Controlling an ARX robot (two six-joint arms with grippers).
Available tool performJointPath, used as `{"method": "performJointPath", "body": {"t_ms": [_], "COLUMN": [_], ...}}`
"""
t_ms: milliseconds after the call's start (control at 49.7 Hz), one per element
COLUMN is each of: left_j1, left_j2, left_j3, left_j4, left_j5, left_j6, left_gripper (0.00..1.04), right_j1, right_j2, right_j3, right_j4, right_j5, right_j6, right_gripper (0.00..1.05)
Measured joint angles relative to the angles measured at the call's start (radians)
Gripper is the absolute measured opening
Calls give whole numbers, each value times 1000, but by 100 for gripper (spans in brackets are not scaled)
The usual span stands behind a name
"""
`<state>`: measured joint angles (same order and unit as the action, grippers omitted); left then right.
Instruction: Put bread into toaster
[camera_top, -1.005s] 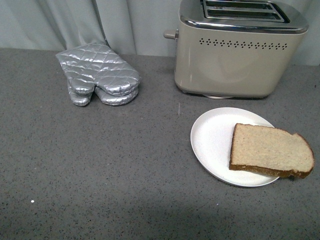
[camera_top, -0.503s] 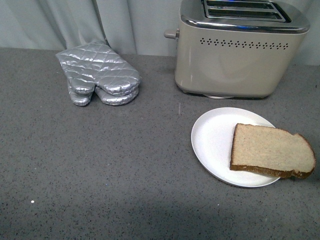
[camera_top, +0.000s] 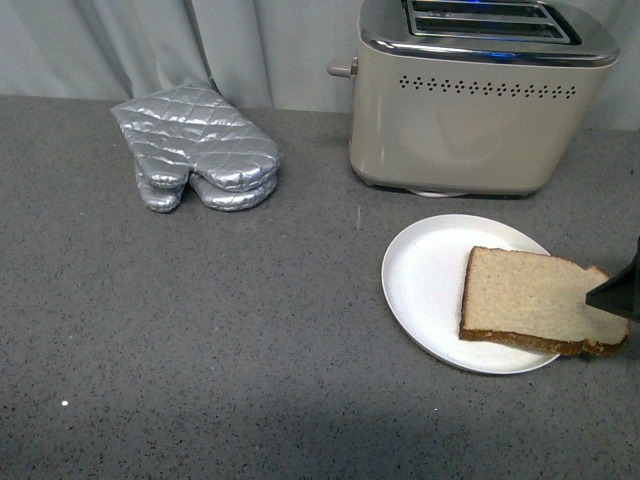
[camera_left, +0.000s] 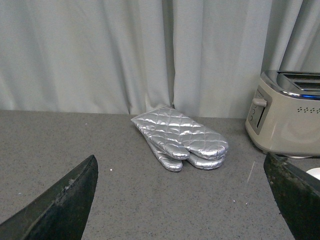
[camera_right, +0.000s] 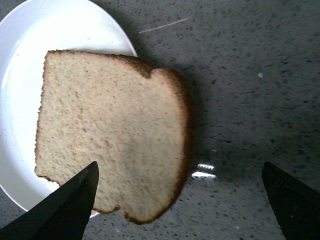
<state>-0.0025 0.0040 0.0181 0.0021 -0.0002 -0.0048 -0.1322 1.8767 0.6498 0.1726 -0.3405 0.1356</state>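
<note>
Overhead, the right end effector (camera_right: 180, 167) hangs wide open above the bread (camera_right: 110, 145).

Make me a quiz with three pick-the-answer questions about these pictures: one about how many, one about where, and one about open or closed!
1. How many slots does the toaster have on top? A) one B) two C) four
2. Where is the bread? A) on the white plate B) inside the toaster C) on top of the toaster
3. How is the right claw? A) open B) shut on the bread C) shut on nothing

Answers:
1 B: two long slots show in the chrome top.
2 A: the slice lies on the plate, with one end past its rim.
3 A: its fingers stand wide apart, gripping nothing.
</note>
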Motion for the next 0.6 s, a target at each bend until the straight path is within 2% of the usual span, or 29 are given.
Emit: {"method": "performJointPath", "body": {"t_ms": [201,261,462,603], "left_j1": [0,0,0,0], "left_j2": [0,0,0,0], "left_j3": [0,0,0,0], "left_j4": [0,0,0,0], "left_j5": [0,0,0,0], "left_j6": [0,0,0,0], "left_gripper": [98,98,98,98], "right_j1": [34,41,49,50], "right_j2": [61,76,106,102], "right_j3": [46,59,108,124], "right_j4": [3,2,-55,-89], "right_j5": [-3,4,13,16], "right_j6": [74,87,144,166], "right_gripper": [93,84,45,26]}}
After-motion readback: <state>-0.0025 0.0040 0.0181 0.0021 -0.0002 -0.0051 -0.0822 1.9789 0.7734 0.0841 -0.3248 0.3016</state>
